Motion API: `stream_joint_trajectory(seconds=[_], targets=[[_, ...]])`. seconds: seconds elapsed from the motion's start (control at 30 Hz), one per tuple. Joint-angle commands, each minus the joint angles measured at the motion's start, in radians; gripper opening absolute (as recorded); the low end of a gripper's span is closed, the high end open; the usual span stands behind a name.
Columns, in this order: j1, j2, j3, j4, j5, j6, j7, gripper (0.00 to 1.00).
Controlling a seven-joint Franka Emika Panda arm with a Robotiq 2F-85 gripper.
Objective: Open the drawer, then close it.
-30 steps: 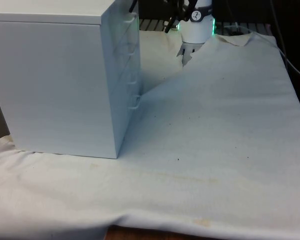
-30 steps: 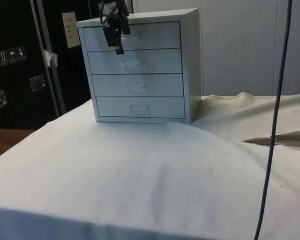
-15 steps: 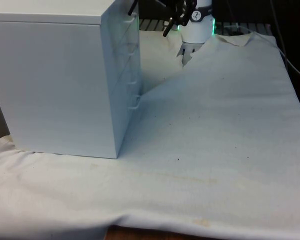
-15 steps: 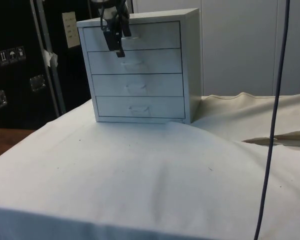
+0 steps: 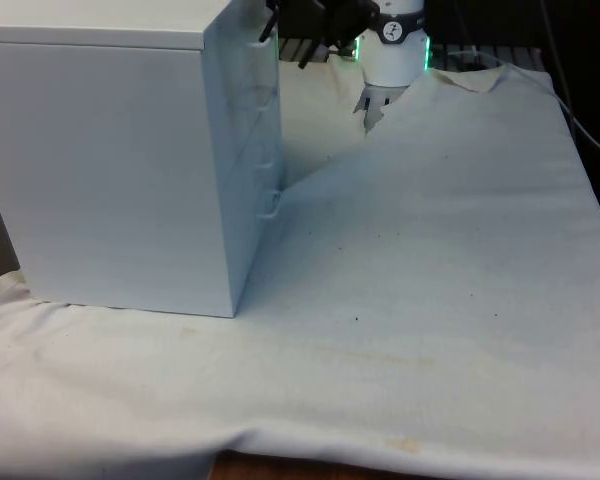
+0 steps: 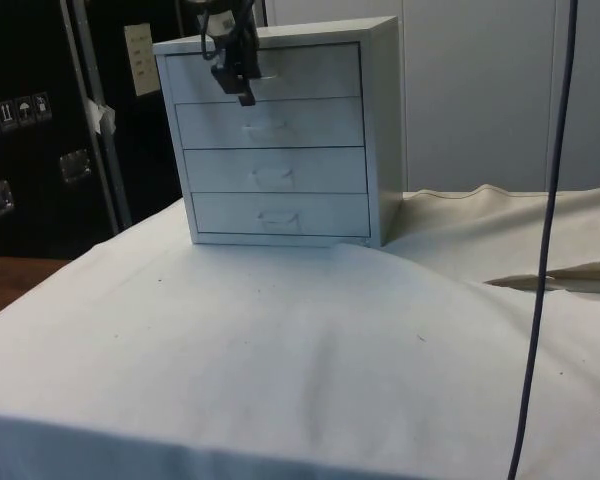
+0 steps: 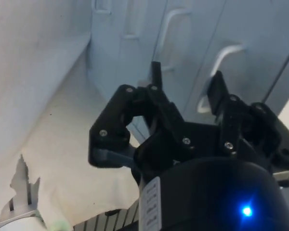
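Claw (image 6: 234, 72) hung at the top drawer (image 6: 280, 72) of the white chest (image 5: 120, 160) on the tabletop (image 5: 430, 260), fingers (image 7: 156, 79) spread apart and empty, apparently lined up with that drawer's handle (image 7: 219, 72). All drawers looked closed.

One chest of drawers (image 6: 280, 135) stands on the desk (image 6: 280, 360). It has four drawers (image 6: 276, 123), each with one handle (image 6: 277, 216), so four handles. No tool is present.
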Motion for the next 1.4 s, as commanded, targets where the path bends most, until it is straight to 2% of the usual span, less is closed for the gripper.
stream_joint_trajectory(seconds=[0.0,0.07,0.27,0.57,0.6,0.63,0.73,0.9,0.97,1.0,1.13,1.2,1.23,1.27,1.37], targets=[[0.003,-0.001,0.003,-0.006,0.002,0.007,0.007,0.48],[0.003,-0.002,0.004,-0.006,0.000,0.008,0.009,0.31],[0.003,-0.002,0.003,-0.005,-0.003,0.005,0.012,0.00],[0.010,0.000,0.003,0.006,-0.009,-0.010,0.024,0.00],[0.005,-0.001,0.001,0.005,-0.005,-0.009,0.019,0.00],[0.012,0.000,0.004,0.007,-0.008,-0.012,0.028,0.00],[0.017,0.001,0.014,0.013,-0.006,-0.023,0.044,0.00],[0.023,0.002,0.029,0.019,-0.005,-0.039,0.070,0.00],[0.018,0.000,0.032,0.018,-0.005,-0.037,0.070,0.00],[0.025,0.003,0.036,0.022,-0.006,-0.046,0.080,0.00],[0.029,0.007,0.055,0.032,-0.013,-0.065,0.105,0.00],[0.029,0.008,0.063,0.035,-0.019,-0.073,0.115,0.00],[0.024,0.005,0.070,0.032,-0.020,-0.072,0.117,0.00],[0.031,0.010,0.071,0.038,-0.028,-0.081,0.126,0.00],[0.033,0.012,0.082,0.043,-0.041,-0.093,0.141,0.00]])
